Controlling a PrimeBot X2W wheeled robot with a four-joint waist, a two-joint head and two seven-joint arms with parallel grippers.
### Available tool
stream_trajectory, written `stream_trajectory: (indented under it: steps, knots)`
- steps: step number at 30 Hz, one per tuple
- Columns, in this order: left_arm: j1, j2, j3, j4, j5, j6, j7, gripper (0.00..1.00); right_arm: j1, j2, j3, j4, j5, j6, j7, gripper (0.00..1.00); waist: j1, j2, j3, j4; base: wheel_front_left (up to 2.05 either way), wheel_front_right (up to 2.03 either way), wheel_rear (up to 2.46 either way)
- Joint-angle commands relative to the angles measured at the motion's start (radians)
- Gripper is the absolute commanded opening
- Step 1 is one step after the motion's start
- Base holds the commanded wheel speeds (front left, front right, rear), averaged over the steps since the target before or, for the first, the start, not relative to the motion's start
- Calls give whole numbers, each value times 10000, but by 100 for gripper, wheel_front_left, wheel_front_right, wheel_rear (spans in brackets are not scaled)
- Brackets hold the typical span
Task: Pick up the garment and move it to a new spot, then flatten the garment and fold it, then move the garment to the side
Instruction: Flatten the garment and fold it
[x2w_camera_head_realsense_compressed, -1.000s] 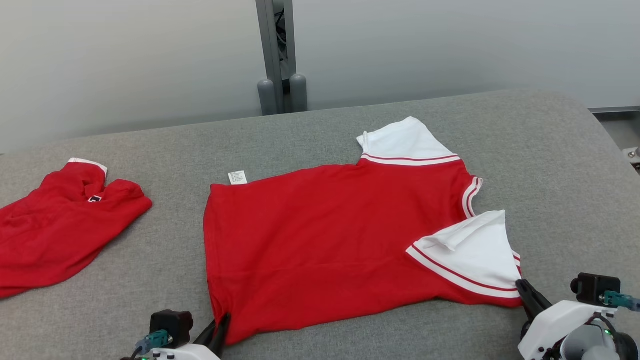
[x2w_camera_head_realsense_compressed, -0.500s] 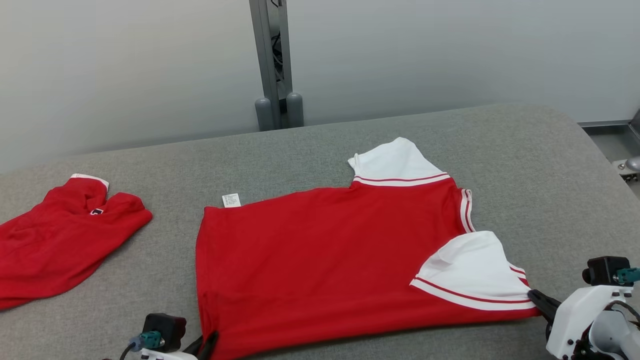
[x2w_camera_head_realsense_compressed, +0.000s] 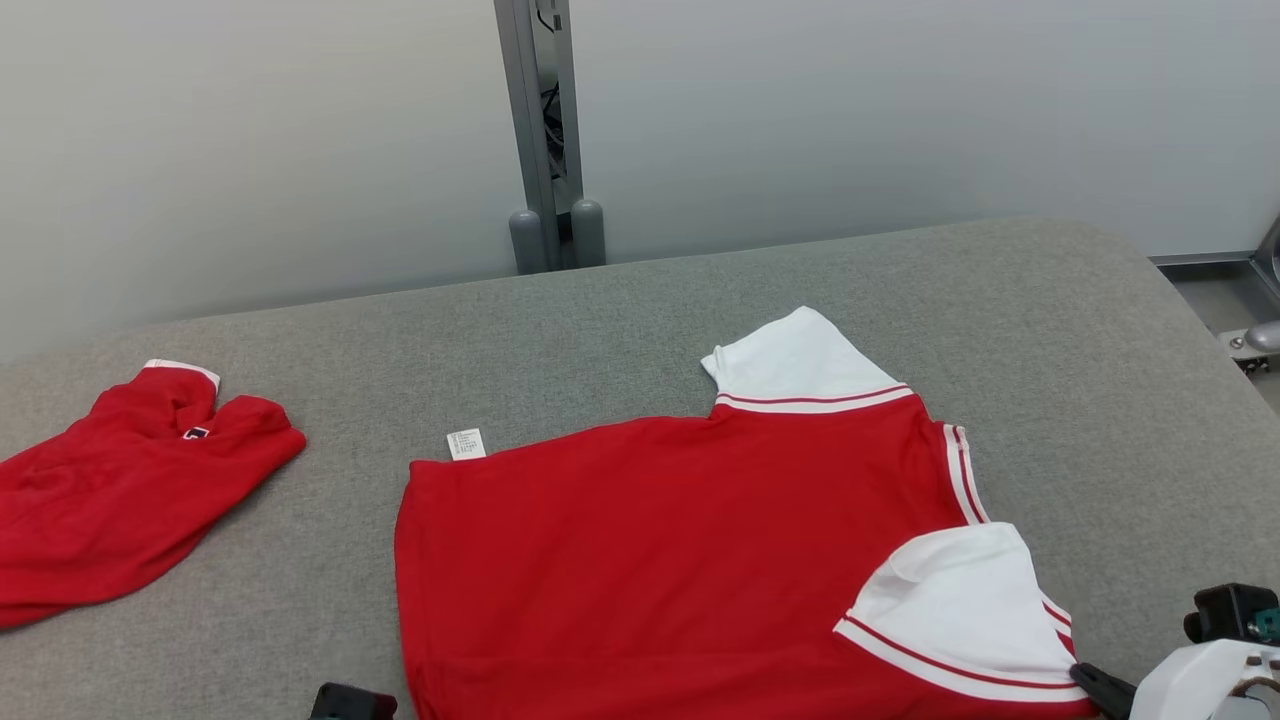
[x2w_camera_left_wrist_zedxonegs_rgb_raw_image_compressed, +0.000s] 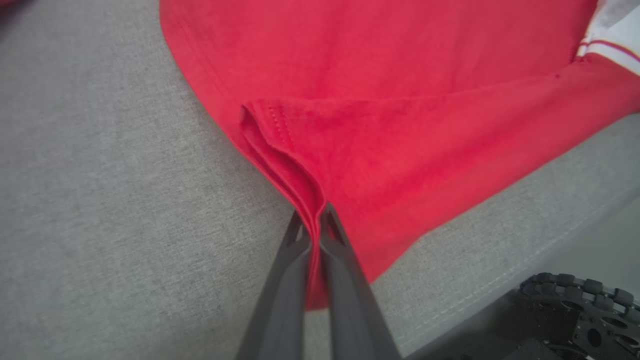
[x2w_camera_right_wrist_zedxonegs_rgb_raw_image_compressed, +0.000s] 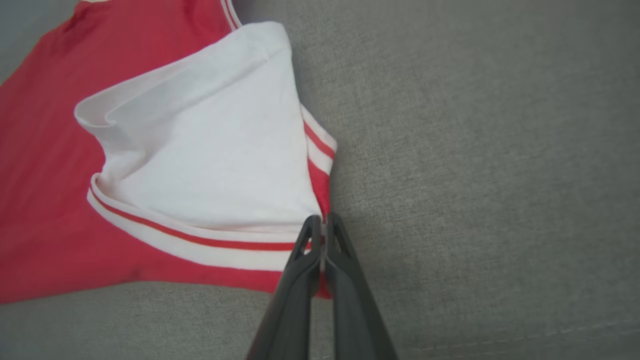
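The garment is a red shirt with white, red-striped sleeves, spread flat on the grey table with its near part running off the bottom of the head view. In the left wrist view my left gripper is shut on a folded corner of the garment's red hem. My right gripper is shut on the garment's edge just below the near white sleeve. In the head view that right gripper shows at the bottom right corner, at the sleeve's lower tip.
A second red garment lies crumpled at the table's left. A grey post stands behind the table against the pale wall. The table's near edge runs close under my left gripper, with a dark part of the robot beyond it.
Both grippers have drawn back toward me, dragging the garment closer to the near edge. The camera has tilted too, so the whole picture has shifted down.
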Motion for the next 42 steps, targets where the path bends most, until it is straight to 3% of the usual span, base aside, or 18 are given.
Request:
stream_trajectory:
  steps: [1,11,12,13,14,15,21,26,29,34,39,42]
  knots:
    - [122,87,4,-37,-2,31,63,0,152,-22,-117,-54,-89,-1,65,0,0,0,-6,-3,0,0,0]
    - [655,343,-180,-531,-159,93,778,0,1147,518,-1512,-980,-707,-1,990,0,0,0,-36,-19,0,0,0]
    - [650,381,-175,-582,-175,115,843,0,1176,578,-1680,-1034,-840,-1,1040,23,0,0,-33,-18,0,0,0]
    - [659,431,-168,-636,-164,133,912,33,1236,656,-1900,-1088,-981,-1,1072,78,0,0,-30,-17,0,0,0]
    - [674,457,-136,-689,-102,231,889,84,1327,780,-2147,-1057,-1081,-1,1211,100,0,0,-30,-15,0,0,0]
    - [701,440,-67,-702,-106,320,909,100,1380,876,-2309,-1077,-1247,-1,1327,100,0,0,-28,-13,0,0,0]
    - [623,583,112,-951,-187,514,1124,100,1339,1292,-3263,-1715,-2229,0,1702,100,0,0,-17,-20,0,0,0]
    - [164,507,627,-1192,-208,834,545,100,1050,1514,-3743,-2582,-3032,0,1184,100,0,0,28,-20,0,0,0]
    - [-192,334,946,-1195,-191,1049,-187,100,820,1545,-3590,-3154,-3438,0,365,100,0,0,59,-32,0,0,0]
    - [-724,-10,1187,-891,-376,921,-1387,100,441,1700,-2907,-3804,-3419,0,-1548,100,0,0,104,-132,0,0,0]
    - [-1082,-388,1301,-311,-303,831,-2847,100,200,1796,-2062,-3876,-3497,0,-3440,100,0,0,173,-293,0,0,0]
    - [-1258,-564,1404,191,-163,1006,-3657,100,112,1844,-1560,-3677,-3684,2,-4226,100,0,0,247,-428,0,0,0]
